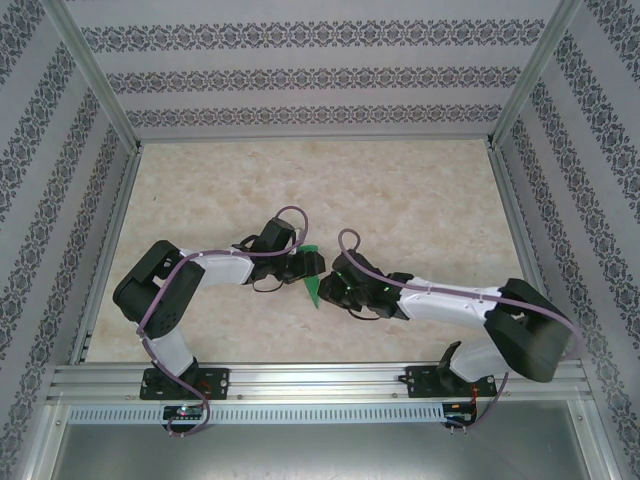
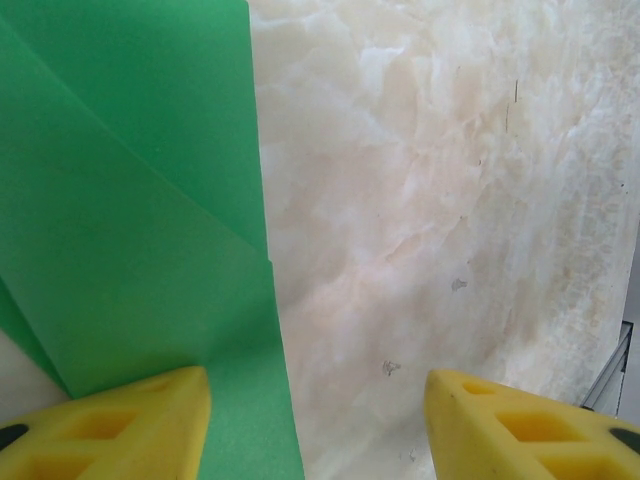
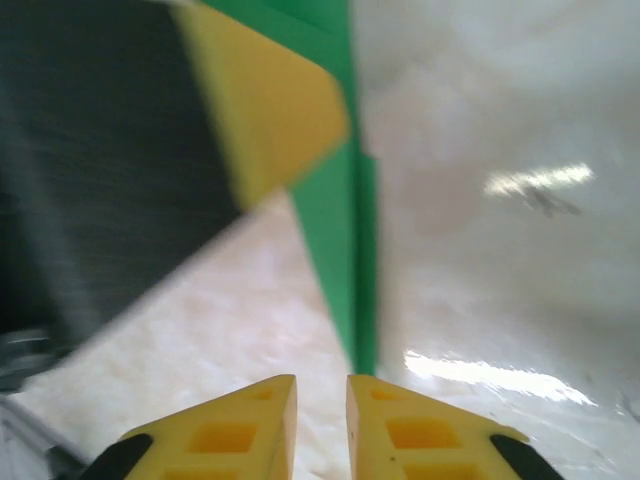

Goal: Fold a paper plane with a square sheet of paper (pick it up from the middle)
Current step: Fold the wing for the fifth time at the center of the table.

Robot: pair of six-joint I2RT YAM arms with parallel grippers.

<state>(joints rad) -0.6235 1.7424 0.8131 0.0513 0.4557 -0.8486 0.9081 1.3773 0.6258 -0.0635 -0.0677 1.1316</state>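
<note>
Creasing: left fingers (image 2: 140, 425) are hovering spread over folded bright green paper (image 2: 130, 200); right fingers (image 3: 235, 425) almost together, grip unclear. Next: pinching the crease.

Left jaws wide, right jaws narrowly parted

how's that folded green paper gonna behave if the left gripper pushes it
Probably floppy: the folded green paper is thin, its layers lying flat. Likely very light, so a nudge from the left gripper may slide it across the glossy table rather than tip it. Its creases might shift easily.
</note>
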